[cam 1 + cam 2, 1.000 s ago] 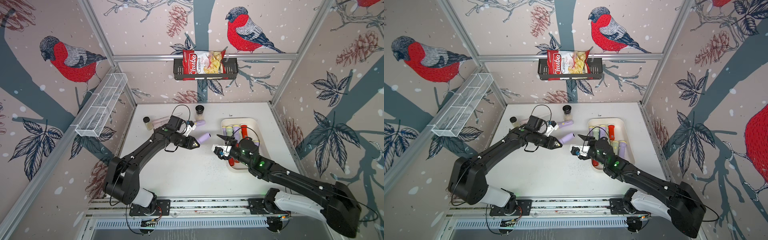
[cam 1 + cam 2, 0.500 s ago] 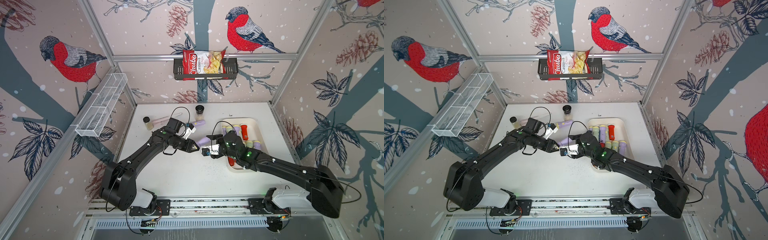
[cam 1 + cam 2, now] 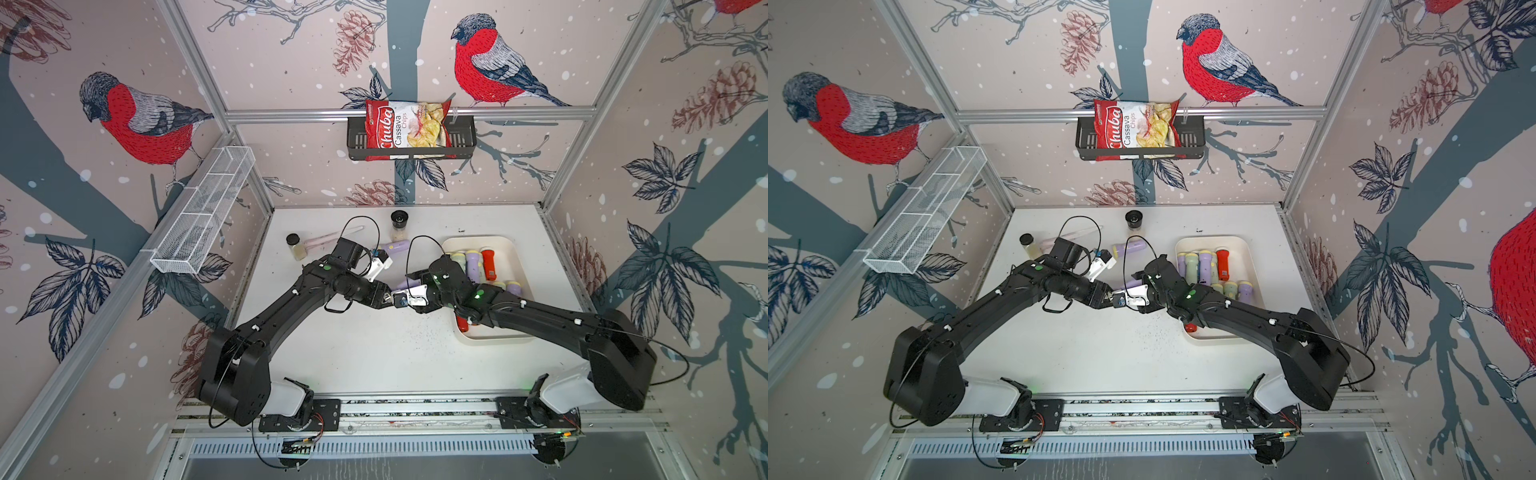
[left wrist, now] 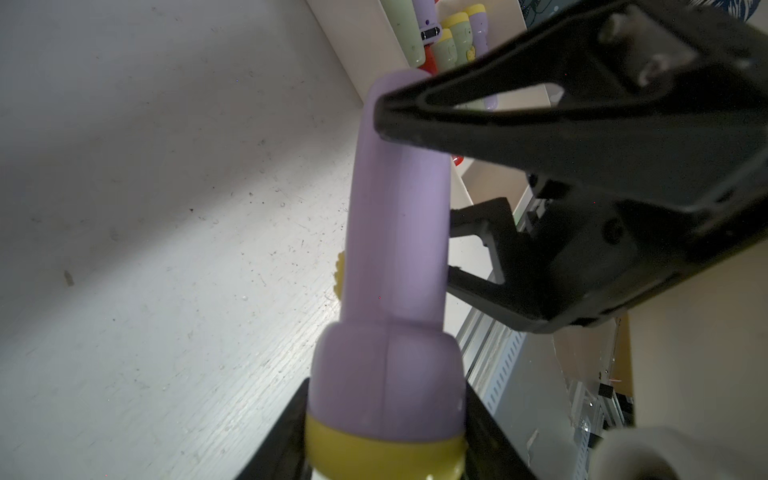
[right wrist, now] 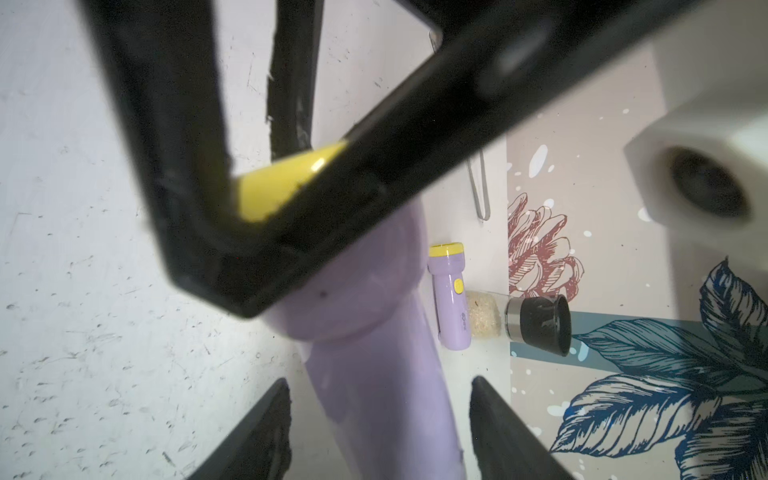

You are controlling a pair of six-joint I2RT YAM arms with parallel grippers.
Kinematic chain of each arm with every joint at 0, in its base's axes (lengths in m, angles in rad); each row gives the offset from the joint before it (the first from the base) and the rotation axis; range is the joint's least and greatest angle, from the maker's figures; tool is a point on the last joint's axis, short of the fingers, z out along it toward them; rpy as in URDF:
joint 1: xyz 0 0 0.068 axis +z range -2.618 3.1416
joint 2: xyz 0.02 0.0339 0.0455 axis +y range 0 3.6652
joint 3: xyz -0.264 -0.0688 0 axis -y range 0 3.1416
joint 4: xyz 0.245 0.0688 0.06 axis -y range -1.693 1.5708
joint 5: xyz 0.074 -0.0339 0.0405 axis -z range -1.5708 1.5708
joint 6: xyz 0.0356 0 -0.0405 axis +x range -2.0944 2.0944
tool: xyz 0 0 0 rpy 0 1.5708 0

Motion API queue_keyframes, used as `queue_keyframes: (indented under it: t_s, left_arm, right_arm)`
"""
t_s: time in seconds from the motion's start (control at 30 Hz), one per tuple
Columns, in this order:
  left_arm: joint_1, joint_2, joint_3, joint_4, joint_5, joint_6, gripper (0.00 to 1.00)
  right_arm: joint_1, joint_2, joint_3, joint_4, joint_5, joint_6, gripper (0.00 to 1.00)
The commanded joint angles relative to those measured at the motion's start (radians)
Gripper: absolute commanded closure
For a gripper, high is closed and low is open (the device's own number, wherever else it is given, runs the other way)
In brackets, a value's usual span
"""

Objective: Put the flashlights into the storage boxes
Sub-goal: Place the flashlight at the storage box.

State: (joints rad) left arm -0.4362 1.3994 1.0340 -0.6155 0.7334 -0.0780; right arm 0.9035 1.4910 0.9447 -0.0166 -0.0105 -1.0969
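A lilac flashlight (image 4: 399, 232) with a yellow head hangs over the table's middle, and my left gripper (image 4: 384, 440) is shut on its head end. My right gripper (image 5: 380, 415) is open astride its lilac body (image 5: 374, 395), with a gap on each side. In both top views the two grippers meet tip to tip around this flashlight (image 3: 401, 284) (image 3: 1130, 283). The cream storage box (image 3: 509, 245) (image 3: 1246, 249) at the right holds several lilac, green and red flashlights (image 3: 473, 264). Another lilac flashlight (image 3: 397, 246) (image 5: 451, 299) lies loose on the table behind.
Two clear jars with black lids (image 3: 294, 245) (image 3: 399, 220) stand at the back of the table, with a thin pink tool (image 3: 332, 237) between them. A white mesh basket (image 3: 199, 216) hangs on the left wall. A black shelf with a chips bag (image 3: 411, 133) hangs on the back wall.
My right arm swung left from over the storage box to the flashlight in my left gripper, and its jaws have narrowed around the body. The left gripper has kept its hold.
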Motion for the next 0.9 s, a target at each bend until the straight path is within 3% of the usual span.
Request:
queue_keyframes:
  t_s: [0.0,0.43,0.53,0.6,0.67,0.73,0.87]
  left_arm:
    - [-0.001,-0.008,-0.002,0.002,0.042,0.018,0.72]
    - [0.000,-0.017,-0.013,0.029,-0.009,-0.009,0.61]
    - [-0.001,-0.017,-0.007,0.033,-0.027,-0.016,0.50]
    - [0.000,-0.020,-0.001,0.038,-0.050,-0.024,0.37]
    - [0.001,-0.028,0.002,0.053,-0.080,-0.042,0.18]
    - [0.001,-0.038,0.002,0.071,-0.103,-0.057,0.07]
    - [0.001,-0.062,0.008,0.109,-0.166,-0.087,0.04]
  right_arm:
    - [0.001,0.013,0.017,-0.004,0.040,0.003,0.35]
    - [0.014,-0.092,-0.054,0.038,0.036,0.006,0.65]
    - [0.014,-0.116,-0.077,0.057,0.033,0.018,0.67]
    - [0.015,-0.128,-0.091,0.072,0.036,0.040,0.68]
    - [0.015,-0.142,-0.108,0.090,0.044,0.078,0.68]
    - [0.014,-0.152,-0.118,0.107,0.042,0.148,0.68]
    - [0.011,-0.171,-0.157,0.126,0.025,0.332,0.68]
